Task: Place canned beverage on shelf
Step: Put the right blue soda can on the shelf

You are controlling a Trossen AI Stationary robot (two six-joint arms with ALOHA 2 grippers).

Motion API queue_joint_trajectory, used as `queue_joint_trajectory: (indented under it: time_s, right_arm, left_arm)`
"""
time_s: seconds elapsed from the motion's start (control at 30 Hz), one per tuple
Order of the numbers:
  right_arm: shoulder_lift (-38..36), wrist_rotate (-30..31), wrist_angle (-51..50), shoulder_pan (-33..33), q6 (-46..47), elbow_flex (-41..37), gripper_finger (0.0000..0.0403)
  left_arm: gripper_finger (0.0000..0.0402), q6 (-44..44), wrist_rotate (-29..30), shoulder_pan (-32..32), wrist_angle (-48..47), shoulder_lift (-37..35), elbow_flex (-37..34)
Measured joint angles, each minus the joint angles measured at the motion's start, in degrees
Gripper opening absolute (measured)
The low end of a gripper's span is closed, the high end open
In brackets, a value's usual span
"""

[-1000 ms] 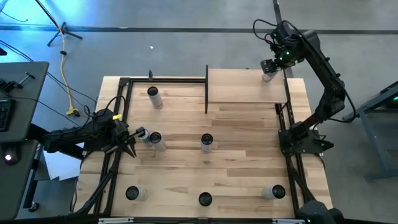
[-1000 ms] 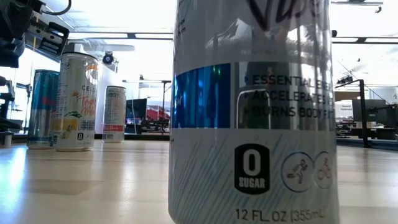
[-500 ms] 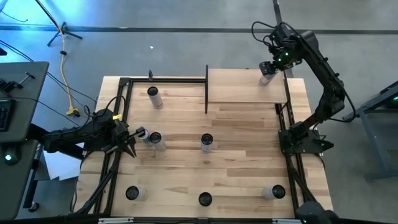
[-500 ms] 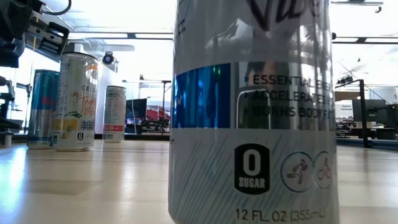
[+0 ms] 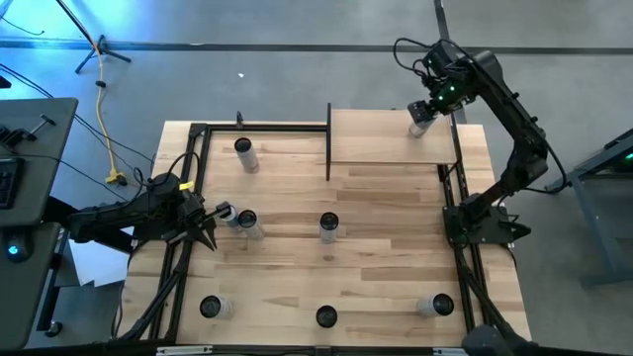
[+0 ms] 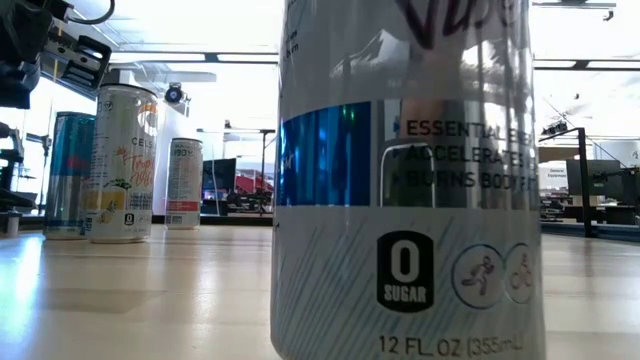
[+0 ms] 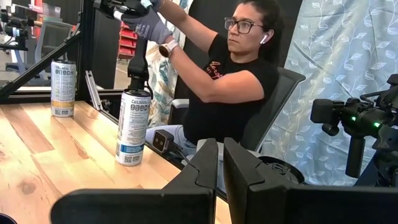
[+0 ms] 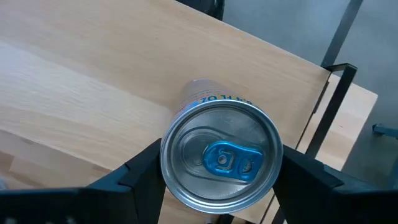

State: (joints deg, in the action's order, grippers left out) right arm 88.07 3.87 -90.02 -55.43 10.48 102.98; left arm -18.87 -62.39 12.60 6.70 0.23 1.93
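Note:
A silver canned beverage [image 8: 219,158] with a blue pull tab is held from above, with my right gripper [image 8: 221,163] shut on its sides. In the high view that can [image 5: 420,121] is over the far right corner of the shelf [image 5: 386,138], a small light-wood plank on black posts. I cannot tell whether its base touches the plank. My left gripper [image 5: 210,233] rests shut and empty near the table's left edge; its fingers [image 7: 205,163] are pressed together in the left wrist view.
Several more cans stand on the tabletop [image 5: 386,247]: one far left [image 5: 244,151], three mid-table [image 5: 248,222] [image 5: 328,225], others along the front [image 5: 325,316]. A black frame rail [image 5: 328,138] borders the shelf's left side. A person [image 7: 230,68] sits beyond the table.
My right gripper has carried the can a little to the left over the shelf's far right corner. The left arm has not moved.

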Motion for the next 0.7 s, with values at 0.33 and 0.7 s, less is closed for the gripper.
queue_joint_trajectory:
  time_s: [0.33, 0.7]
  right_arm:
    - [1.29, -0.45, 0.27, 0.55, -0.02, 0.15, 0.0234]
    - [2.17, -1.04, -0.18, 0.64, -0.02, -0.25, 0.0279]
  left_arm:
    - [0.0003, 0.01, 0.0, 0.01, 0.0, 0.0, 0.0]
    - [0.0003, 0.0, 0.0, 0.02, 0.02, 0.0, 0.0]
